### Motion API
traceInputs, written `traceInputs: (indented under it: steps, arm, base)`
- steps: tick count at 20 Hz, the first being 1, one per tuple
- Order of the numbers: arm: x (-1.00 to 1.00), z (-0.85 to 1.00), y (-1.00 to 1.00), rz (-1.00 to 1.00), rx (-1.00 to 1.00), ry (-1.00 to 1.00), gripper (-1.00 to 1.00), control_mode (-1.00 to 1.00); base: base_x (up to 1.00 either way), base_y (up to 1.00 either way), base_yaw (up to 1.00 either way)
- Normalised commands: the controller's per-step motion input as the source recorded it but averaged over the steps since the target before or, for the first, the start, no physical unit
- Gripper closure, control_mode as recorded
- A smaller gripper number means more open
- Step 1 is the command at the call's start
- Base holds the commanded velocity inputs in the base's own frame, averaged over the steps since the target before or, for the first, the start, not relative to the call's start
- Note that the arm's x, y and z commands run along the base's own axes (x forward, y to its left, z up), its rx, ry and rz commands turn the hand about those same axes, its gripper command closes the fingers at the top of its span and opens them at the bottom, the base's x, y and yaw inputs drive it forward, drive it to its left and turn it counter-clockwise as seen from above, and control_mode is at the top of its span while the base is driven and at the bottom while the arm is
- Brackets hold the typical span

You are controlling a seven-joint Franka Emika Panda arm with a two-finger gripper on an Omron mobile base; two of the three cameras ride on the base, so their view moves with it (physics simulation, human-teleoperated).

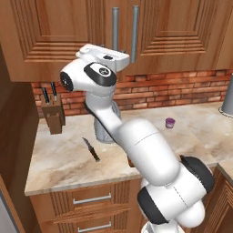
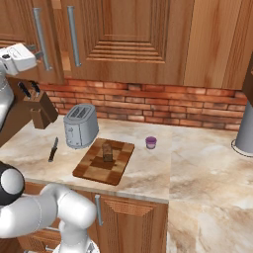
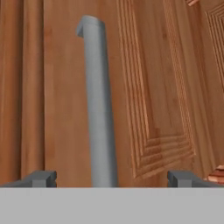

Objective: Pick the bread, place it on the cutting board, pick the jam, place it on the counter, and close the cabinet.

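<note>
**Where the three cameras look**

Both base views look forward and down from behind the white arm, one from its left, one from its right. They share the beige marbled stone worktop (image 1: 63,159), the small purple jar (image 2: 151,142) and the brown wooden upper cabinet (image 1: 59,32). The hand view sits very close to a cabinet door, facing its vertical grey bar handle (image 3: 98,105) between the tool's (image 3: 111,178) spread tips.
</note>
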Motion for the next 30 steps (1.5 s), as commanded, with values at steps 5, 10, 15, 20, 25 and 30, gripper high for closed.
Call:
traceInputs:
  steps: [5, 10, 15, 20, 25, 30]
  arm:
    - [0.35, -0.03, -0.17, 0.02, 0.0, 0.0, -1.0, -1.0]
    - [0.35, -0.01, -0.15, 0.02, 0.0, 0.0, -1.0, -1.0]
    - [0.33, -0.01, -0.14, 0.02, 0.0, 0.0, -1.0, -1.0]
    - [0.27, -0.03, -0.12, 0.03, 0.0, 0.0, -1.0, -1.0]
    - [0.19, -0.04, -0.06, 0.03, 0.0, 0.0, -1.0, -1.0]
    - [0.16, -0.04, -0.02, 0.02, 0.0, 0.01, -1.0, -1.0]
  base:
    - [0.0, 0.0, 0.0]
    - [0.0, 0.0, 0.0]
    - [0.0, 0.0, 0.0]
    - [0.0, 0.0, 0.0]
    - [0.0, 0.0, 0.0]
    - [0.0, 0.0, 0.0]
